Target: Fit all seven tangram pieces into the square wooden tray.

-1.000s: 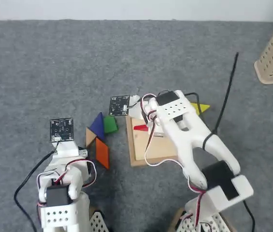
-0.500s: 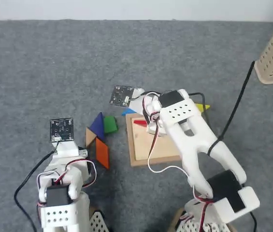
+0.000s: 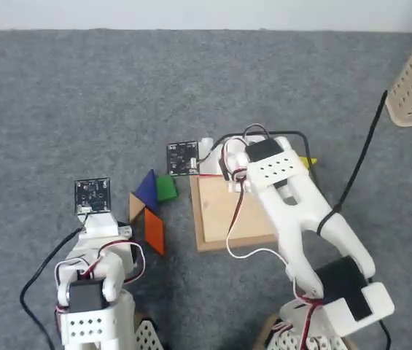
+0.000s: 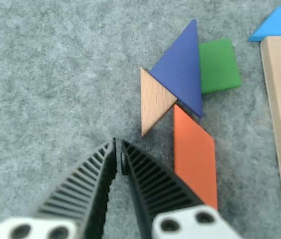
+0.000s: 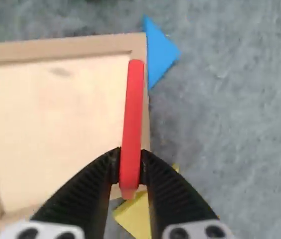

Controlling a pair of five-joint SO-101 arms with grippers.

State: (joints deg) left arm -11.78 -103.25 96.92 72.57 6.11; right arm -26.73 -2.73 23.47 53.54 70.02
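right claw (image 5: 129,156) | grips red piece (image 5: 133,99) edge-on — over tray (image 5: 55,46) rim

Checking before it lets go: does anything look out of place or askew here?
The red piece, clamped in the right gripper, stands on edge rather than flat, running along one rim of the wooden tray. Nothing looks spilled or damaged.
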